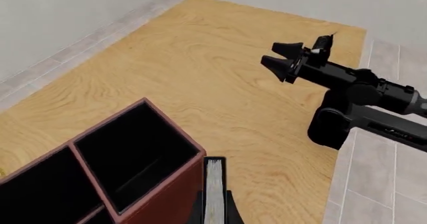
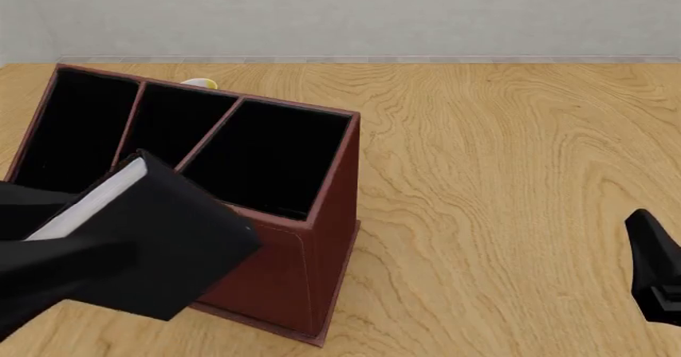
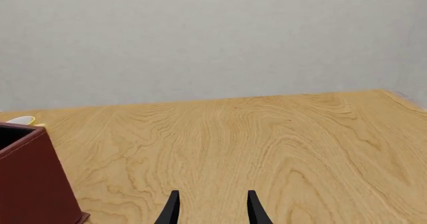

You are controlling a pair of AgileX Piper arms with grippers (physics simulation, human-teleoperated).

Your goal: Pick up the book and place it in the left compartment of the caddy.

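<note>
The book [image 2: 159,245] hangs in the air, clamped in the left gripper [image 1: 213,211], tilted, its matte black cover facing the front camera and its white page edges [image 2: 91,202] turned up and to the left. It sits in front of the caddy [image 2: 319,245], overlapping the near wall below the tall square section; none of it is inside a section yet. From the left wrist, the page edges run as a thin pale strip between the dark fingers, just beside the caddy's corner. The caddy is reddish-brown and leather-like, with black lining and thin straight dividers. The left compartment [image 2: 75,126] lies at the far left of the front view, open at the top. To the right of the caddy the wood-grain table [image 2: 500,182] stretches bare to its far edge by the wall. The right gripper [image 3: 212,209] hovers low over that stretch, well apart from the caddy, fingers parted and holding nothing. Something small and yellow-white [image 2: 199,84] peeks out behind the caddy's back rim.
</note>
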